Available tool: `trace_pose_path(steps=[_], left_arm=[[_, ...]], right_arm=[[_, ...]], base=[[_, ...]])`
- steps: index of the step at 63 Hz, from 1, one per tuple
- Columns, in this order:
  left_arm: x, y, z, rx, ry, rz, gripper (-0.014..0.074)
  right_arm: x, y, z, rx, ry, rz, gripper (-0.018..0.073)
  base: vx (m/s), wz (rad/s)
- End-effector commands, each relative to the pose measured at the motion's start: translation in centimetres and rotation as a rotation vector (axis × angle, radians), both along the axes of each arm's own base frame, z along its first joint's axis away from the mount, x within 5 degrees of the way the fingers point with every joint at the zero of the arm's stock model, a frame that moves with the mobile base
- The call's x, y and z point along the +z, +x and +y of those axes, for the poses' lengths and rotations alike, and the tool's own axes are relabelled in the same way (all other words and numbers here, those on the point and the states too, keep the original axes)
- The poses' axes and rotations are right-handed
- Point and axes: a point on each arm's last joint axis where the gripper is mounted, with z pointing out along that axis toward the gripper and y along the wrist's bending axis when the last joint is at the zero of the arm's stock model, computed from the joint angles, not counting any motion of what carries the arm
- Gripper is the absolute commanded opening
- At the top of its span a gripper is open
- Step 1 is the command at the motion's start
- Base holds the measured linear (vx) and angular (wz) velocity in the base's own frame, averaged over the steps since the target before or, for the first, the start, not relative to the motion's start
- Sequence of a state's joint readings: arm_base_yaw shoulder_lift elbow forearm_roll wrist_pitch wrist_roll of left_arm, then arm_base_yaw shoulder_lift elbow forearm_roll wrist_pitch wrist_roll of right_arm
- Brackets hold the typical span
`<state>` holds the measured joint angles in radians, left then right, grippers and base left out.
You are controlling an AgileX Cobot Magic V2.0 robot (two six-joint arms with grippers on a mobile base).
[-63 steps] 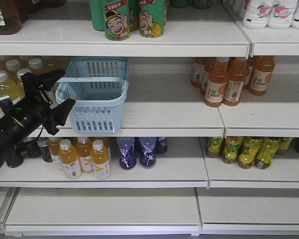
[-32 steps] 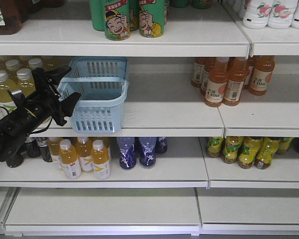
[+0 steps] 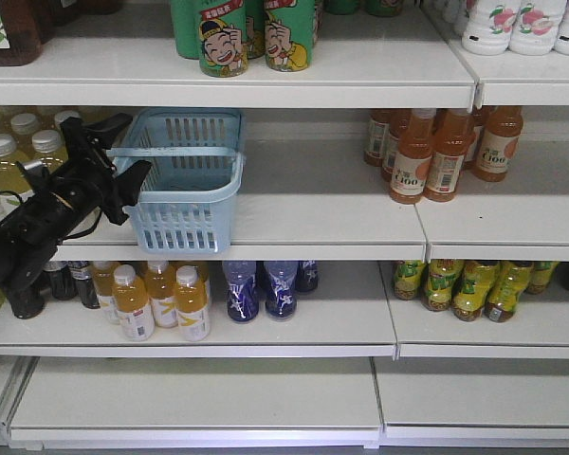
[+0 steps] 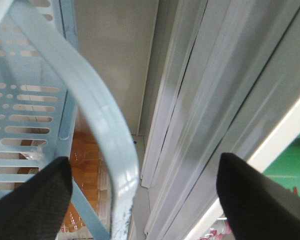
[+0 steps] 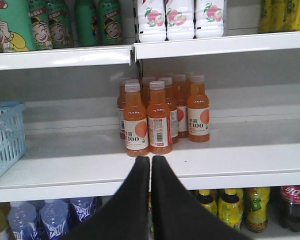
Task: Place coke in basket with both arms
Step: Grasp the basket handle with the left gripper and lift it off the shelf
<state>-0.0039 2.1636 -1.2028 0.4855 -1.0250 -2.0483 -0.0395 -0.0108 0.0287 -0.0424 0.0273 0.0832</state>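
Now, left gripper [image 4: 140, 197]: jaws are standing wide apart; the handle [image 4: 107, 130] of the basket [image 4: 25, 107] is passing between the two black fingertips [image 4: 35, 200]. Whether either is touching it cannot be told.
Right gripper [image 5: 150, 167]: fingers are pressing together with nothing between them, pointing toward the front edge of the middle shelf below the orange bottles [image 5: 159, 120].
Basket: it is sitting on the left part of the middle shelf, opening upward, with the handle crossing over the top.
Coke [image 5: 293, 207]: it is standing upright on the tier below, at the far right of the right wrist view, near the yellow-green bottles [image 5: 230, 207] and well apart from the basket and both grippers.
Surface: white shelving [image 3: 322, 218] in several tiers is filling every view, and stock is standing in rows.
Writing: "C100" is showing on the orange bottles. The coke's red label is carrying white script, not readable.
Pictures on stock: the green cans [image 3: 223, 38] are showing a laughing cartoon face and the white bottles [image 5: 180, 17] a peach. The print on the blue bottles [image 3: 242, 289] is too small to read.
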Motion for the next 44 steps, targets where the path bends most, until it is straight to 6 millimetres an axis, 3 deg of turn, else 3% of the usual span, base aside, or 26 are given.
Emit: trace_pose_path(steps=[1,21,34,44], left_arm=[[2.6,0.1,-0.2,-0.004,-0.041,-0.082,0.0479],[2.3,0.2,-0.1,0.005,-0.029,-0.053,-0.0004],[2.6,-0.1,-0.5,-0.039,-0.012,-0.099,-0.0007],[3.5,-1.1,-1.7,-0.203,0.003,-0.229,-0.0007]], right_arm=[[0.5,-0.1,0.0,-0.006,-0.017,-0.082,-0.0005],[0.5,-0.1,0.0,-0.006,-0.017,-0.082,-0.0005],[0.5,-0.1,0.0,-0.006,-0.017,-0.082,-0.0005],[0.5,-0.1,0.0,-0.006,-0.017,-0.082,-0.0005]], base=[[0.00,0.00],[0.00,0.00],[0.00,0.00],[0.00,0.00]])
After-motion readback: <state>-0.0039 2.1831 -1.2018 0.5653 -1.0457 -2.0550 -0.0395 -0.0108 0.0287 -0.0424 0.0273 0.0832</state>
